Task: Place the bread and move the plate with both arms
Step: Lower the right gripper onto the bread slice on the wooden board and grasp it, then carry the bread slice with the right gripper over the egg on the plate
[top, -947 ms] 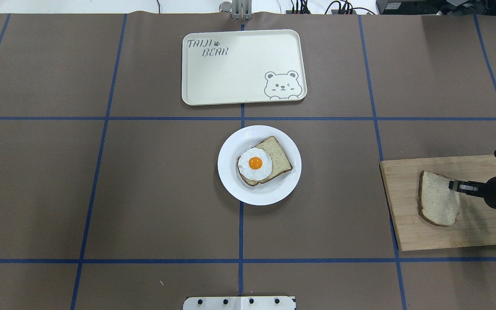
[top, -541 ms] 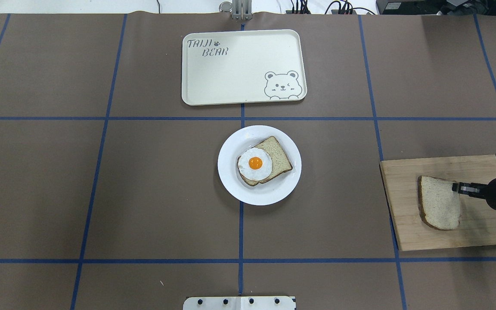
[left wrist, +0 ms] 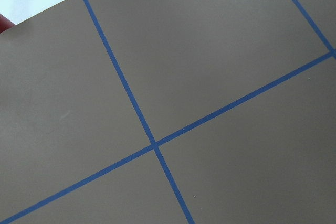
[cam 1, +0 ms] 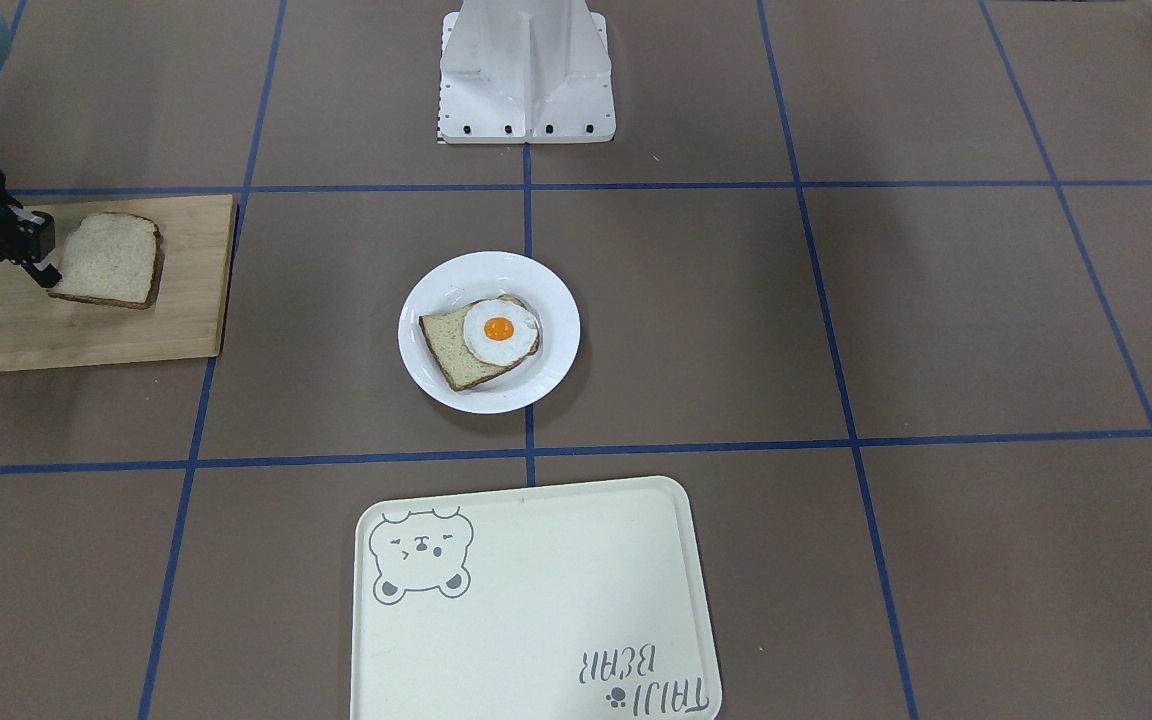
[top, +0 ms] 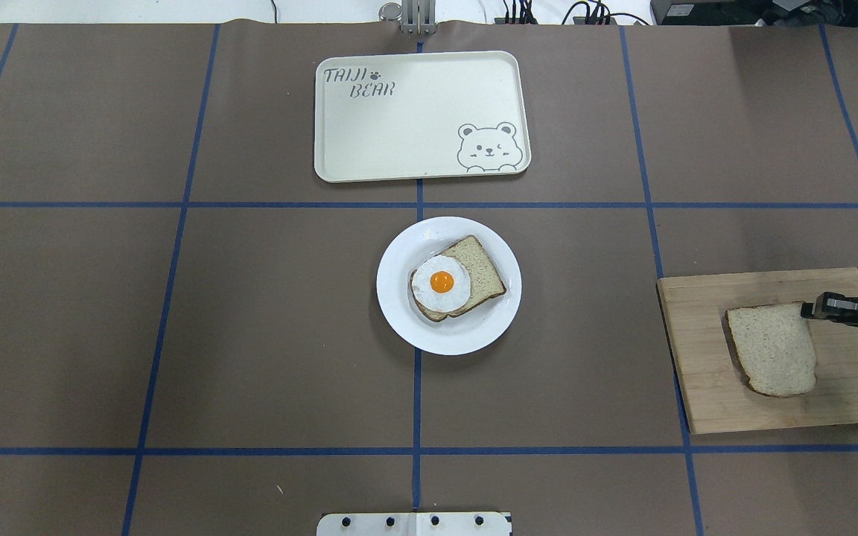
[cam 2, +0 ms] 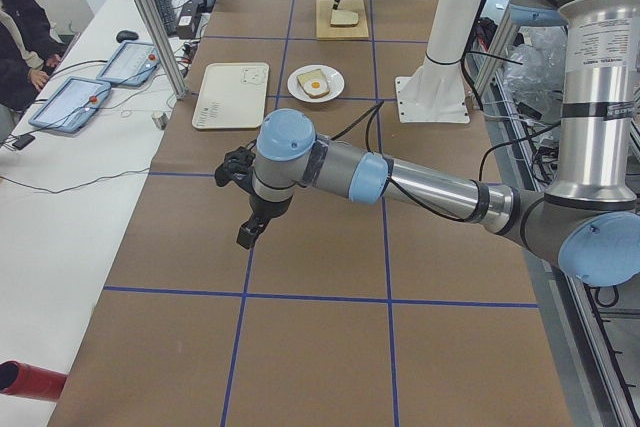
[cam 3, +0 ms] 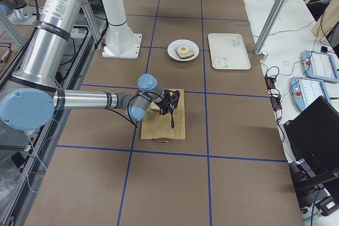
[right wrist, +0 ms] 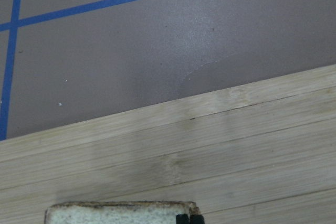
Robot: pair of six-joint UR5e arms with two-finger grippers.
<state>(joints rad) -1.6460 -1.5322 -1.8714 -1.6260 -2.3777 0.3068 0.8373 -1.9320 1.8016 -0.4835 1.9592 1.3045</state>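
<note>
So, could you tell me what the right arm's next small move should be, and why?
Probably ease the right end effector further up with the bread: the slice is coming up off the wooden board, the end effector holds it by its corner, and the plate is well away.

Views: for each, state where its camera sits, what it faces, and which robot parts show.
Front-facing: across the table, looking down at the plate; shows pedestal, right claw.
Overhead: behind the robot, looking down; right claw at the bread corner.
Left: table's end; left arm near.
Right: opposite end; right arm near.
Left wrist: bare table, no claw.
Right wrist: board, bread edge, claw tips.
Front-facing and overhead share plate, tray, board.
</note>
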